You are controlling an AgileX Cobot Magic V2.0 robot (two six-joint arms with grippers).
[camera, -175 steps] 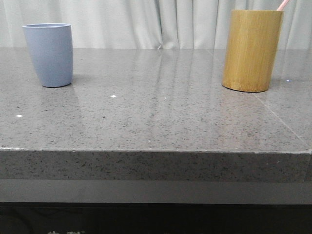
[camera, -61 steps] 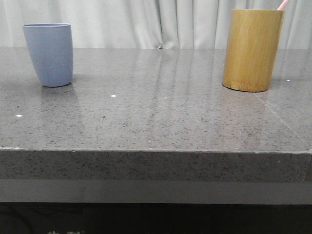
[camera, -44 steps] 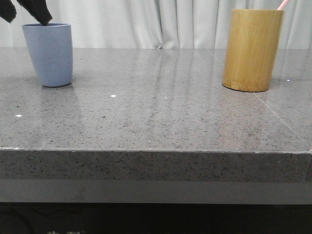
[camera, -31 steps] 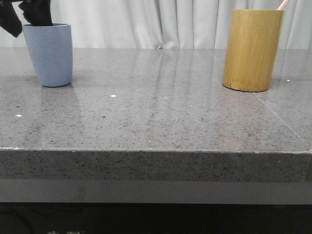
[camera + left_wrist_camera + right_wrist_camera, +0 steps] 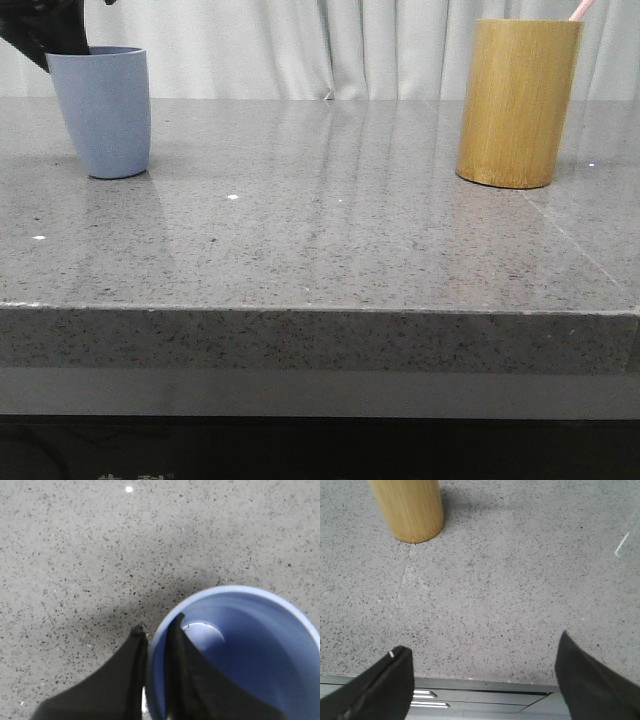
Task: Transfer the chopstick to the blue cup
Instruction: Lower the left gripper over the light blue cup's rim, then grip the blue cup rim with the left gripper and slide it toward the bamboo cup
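No readable text, label, brand mark or number shows on the matte pale blue tapered cup [image 5: 104, 115], the tall yellow-brown bamboo cylinder [image 5: 516, 103] or the speckled grey stone bench [image 5: 330, 235]. At the very bottom edge of the front view, below the bench, a few pale marks [image 5: 135, 477] that may be characters are cut off by the frame and cannot be read. The two wrist views carry no writing either.
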